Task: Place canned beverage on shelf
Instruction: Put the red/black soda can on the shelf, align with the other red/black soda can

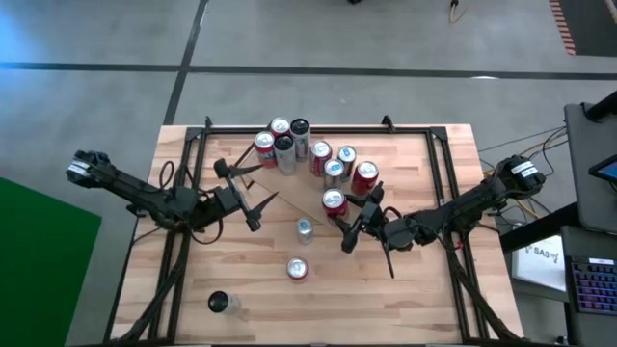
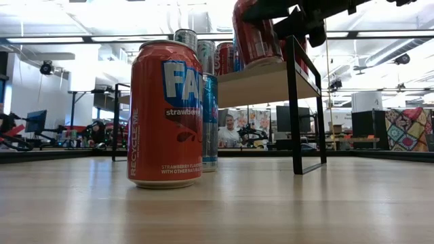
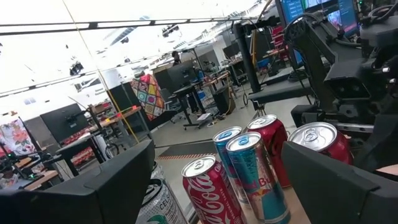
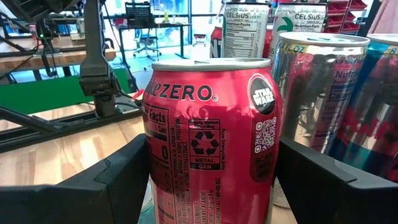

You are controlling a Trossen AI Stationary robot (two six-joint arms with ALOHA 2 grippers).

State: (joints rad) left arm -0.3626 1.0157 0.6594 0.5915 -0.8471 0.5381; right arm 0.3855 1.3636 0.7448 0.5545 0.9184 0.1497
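Cans are clustered on the shelf [image 1: 405, 178], and one red can [image 1: 335, 201] at its front edge is clasped between the fingers of the right gripper [image 1: 349, 218], as seen closely in the right wrist view [image 4: 210, 140]. Fingers of the left gripper [image 1: 253, 196] are spread wide, nothing held, beside the shelf's left part. Three more cans are seen on the table [image 1: 424, 289]: silver [image 1: 304, 228], red [image 1: 297, 269], dark [image 1: 221, 303].

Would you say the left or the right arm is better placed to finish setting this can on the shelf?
Right. The right gripper is shut on the red can at the shelf; the left gripper is open, holding nothing.
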